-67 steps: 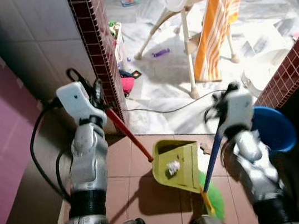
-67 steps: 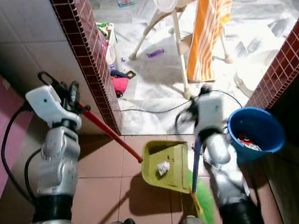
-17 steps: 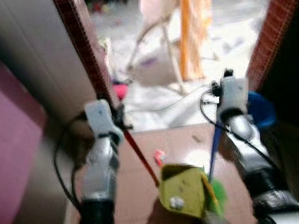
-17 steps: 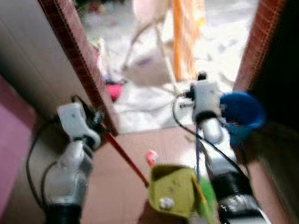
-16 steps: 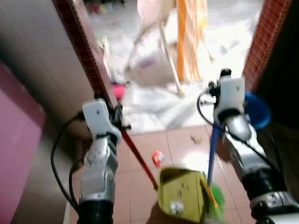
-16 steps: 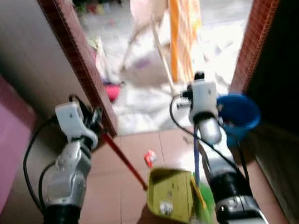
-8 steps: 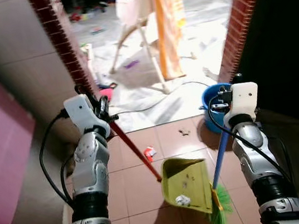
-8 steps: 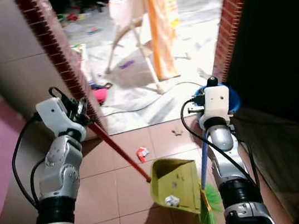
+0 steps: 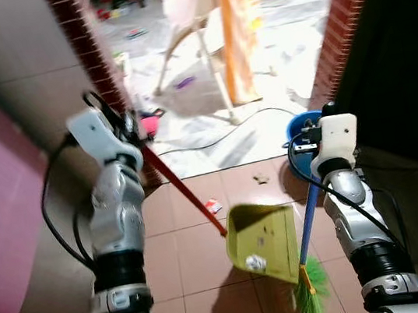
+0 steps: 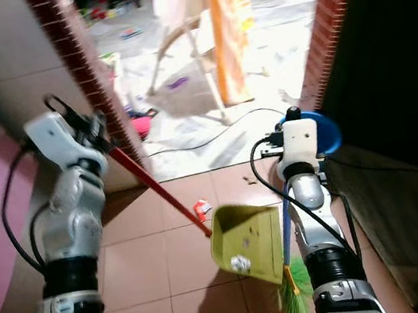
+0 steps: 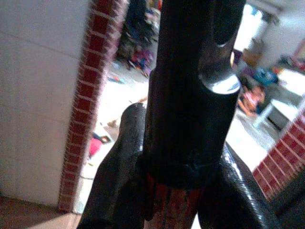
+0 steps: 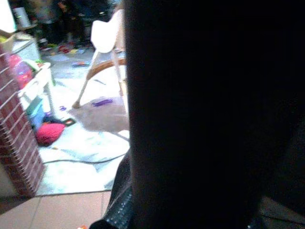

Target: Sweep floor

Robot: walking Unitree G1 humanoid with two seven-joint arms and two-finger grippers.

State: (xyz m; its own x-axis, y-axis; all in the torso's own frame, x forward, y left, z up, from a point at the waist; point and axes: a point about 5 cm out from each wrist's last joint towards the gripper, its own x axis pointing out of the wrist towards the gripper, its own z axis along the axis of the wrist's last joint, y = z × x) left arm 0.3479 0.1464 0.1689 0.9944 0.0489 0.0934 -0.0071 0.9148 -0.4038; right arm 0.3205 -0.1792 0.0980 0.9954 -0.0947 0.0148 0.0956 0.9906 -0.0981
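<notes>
My left gripper [image 9: 134, 140] is raised beside the brick pillar and shut on the red handle [image 9: 185, 195] of a yellow-green dustpan [image 9: 267, 226]. The left wrist view shows its black fingers [image 11: 119, 167] clamped round the handle's black cap. The dustpan is held tilted above the brown tiles with a crumpled white scrap [image 9: 255, 261] inside. My right gripper [image 9: 309, 163] is shut on the blue handle [image 9: 307, 224] of a broom whose green bristles [image 9: 314, 298] touch the floor right of the dustpan. A red-and-white wrapper [image 9: 213, 205] lies on the tiles just ahead of the dustpan.
A small bit of debris [image 9: 260, 179] lies near the threshold. A blue bucket [image 10: 322, 132] stands behind my right wrist, by the right brick wall [image 9: 345, 10]. Beyond the doorway are a white chair [image 9: 200, 16], an orange striped cloth [image 9: 239, 18], a cable [image 9: 243, 124] and scattered toys.
The camera has pulled back from the doorway over the last seconds. My left arm has lifted the dustpan handle higher in the last half second; the dustpan and broom stay together.
</notes>
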